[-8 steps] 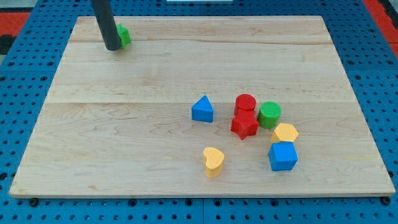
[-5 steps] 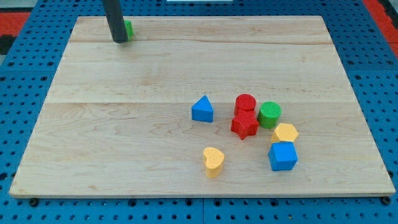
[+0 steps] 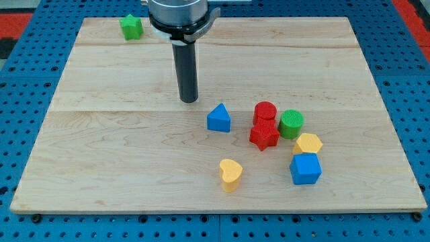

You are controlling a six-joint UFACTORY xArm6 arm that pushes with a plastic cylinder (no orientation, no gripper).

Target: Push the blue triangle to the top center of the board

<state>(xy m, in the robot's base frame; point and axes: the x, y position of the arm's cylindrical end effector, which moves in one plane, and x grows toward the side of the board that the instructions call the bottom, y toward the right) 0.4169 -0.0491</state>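
The blue triangle point(image 3: 218, 118) lies on the wooden board point(image 3: 121, 154), a little right of the board's middle. My tip point(image 3: 189, 100) stands on the board just to the upper left of the blue triangle, a short gap away, not touching it. The dark rod rises from the tip toward the view's top.
Right of the triangle sit a red cylinder point(image 3: 265, 111), a red star point(image 3: 264, 134), a green cylinder point(image 3: 291, 124), a yellow hexagon point(image 3: 308, 143) and a blue cube point(image 3: 306, 168). A yellow heart point(image 3: 230, 173) lies below the triangle. A green star point(image 3: 131, 27) sits at the top left.
My tip has moved from beside the green star at the top left down and right to just upper left of the blue triangle. The green star now shows in full. It has moved a little up; no other block moved.
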